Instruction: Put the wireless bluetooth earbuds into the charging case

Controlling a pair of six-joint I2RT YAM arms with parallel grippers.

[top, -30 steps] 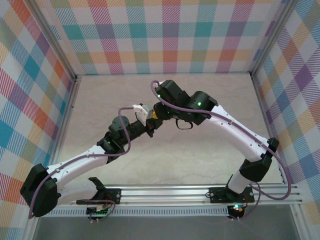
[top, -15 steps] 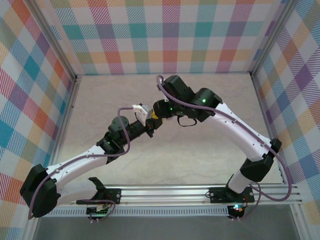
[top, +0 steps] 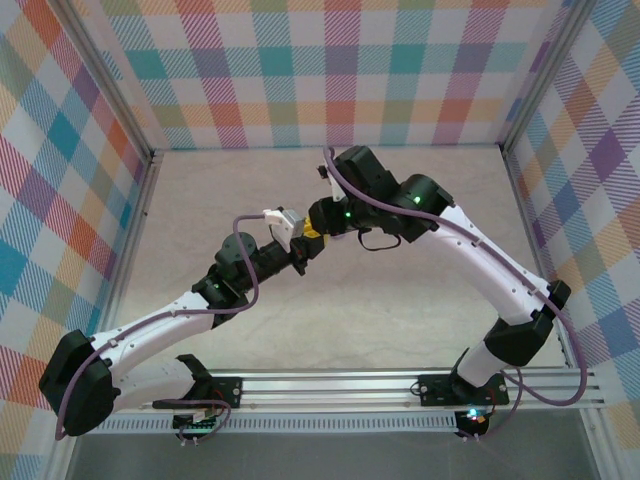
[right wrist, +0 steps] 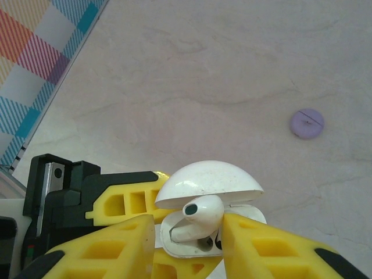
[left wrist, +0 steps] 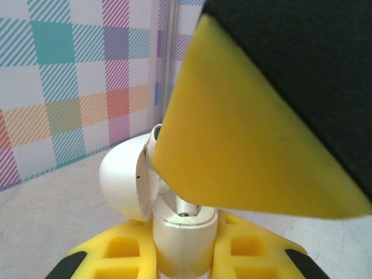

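"Yellow pads (right wrist: pixel 261 244) of my right gripper (right wrist: pixel 189 235) stand narrow, one on either side of the white earbud (right wrist: pixel 196 216). Whether they actually pinch it, I cannot tell."

"Where is it?"

"Half sunk in the open charging case (right wrist: pixel 209 181), under the lid. My left gripper (left wrist: pixel 183 258) is clamped on that case, over the middle of the tabletop (right wrist: pixel 232 70). A purple disc (right wrist: pixel 307 123) lies well apart."

"Handling?"

"Light, hard and glossy, I'd judge, so slippery. Grip it gently across its rounded body."

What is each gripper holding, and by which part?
Left gripper: the white charging case, by its lower body. Right gripper: white earbud between its fingers, grip uncertain.
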